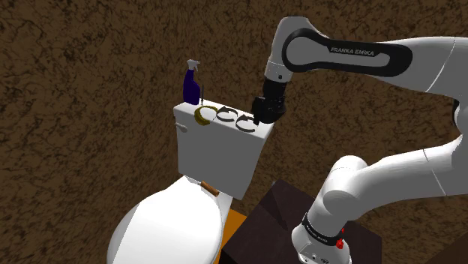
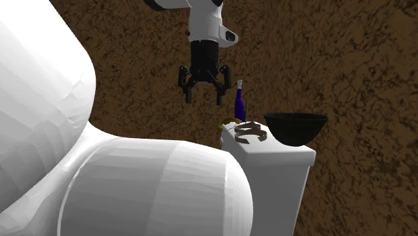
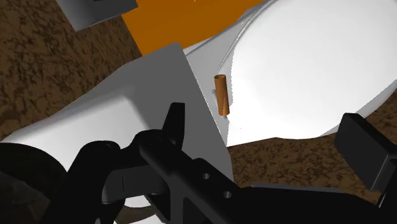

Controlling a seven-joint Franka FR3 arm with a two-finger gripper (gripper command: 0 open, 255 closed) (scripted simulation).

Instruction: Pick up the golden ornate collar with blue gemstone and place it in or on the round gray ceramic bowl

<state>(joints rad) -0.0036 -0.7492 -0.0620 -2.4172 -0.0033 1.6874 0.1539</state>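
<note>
Tank lid (image 1: 184,112) of white toilet: golden collar (image 1: 202,115) lies beside blue spray bottle (image 1: 192,82); dark bowl (image 2: 295,129) sits at the lid's other end. Gripper (image 2: 204,98) hovers above, jaws wide, empty. We'd centre over the collar's rim, clear of the neighbouring rings (image 1: 225,114).

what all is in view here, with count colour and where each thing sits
toilet: 1, white, below the arm
tank: 1, white, behind the toilet
spray bottle: 1, blue, on the tank top, at the shoulder view's left end
golden collar: 1, gold, on the tank top beside the spray bottle
other collars: 2, dull grey, on the tank top between the golden collar and the gripper
bowl: 1, dark, on the tank top, at the second exterior view's right end
small cylinder: 1, brown, between tank and toilet
floor patch: 1, orange, beside the toilet
mottled surface: brown, behind everything
stand: 1, dark, shoulder view's lower right
arm: 1, white with dark joints
gripper: 1, black, open, empty, above the tank top
</note>
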